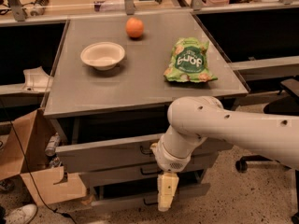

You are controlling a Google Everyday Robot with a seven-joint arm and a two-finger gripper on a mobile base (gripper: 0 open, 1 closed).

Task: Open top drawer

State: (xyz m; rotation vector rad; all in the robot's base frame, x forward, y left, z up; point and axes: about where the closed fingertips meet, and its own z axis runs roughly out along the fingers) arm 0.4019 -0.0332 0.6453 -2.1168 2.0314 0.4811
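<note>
Just above the jaws, top drawer [103, 156].

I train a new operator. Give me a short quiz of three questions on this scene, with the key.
1. True or false: the wide grey metal top drawer stands partly open.
2. Which thing on the grey tabletop lies farthest from the drawers? A) round orange fruit B) white round bowl C) green crinkled snack bag
3. Fill in: the gripper, in front of the lower grey drawers, points ____.
Key: 1 true; 2 A; 3 down.
</note>
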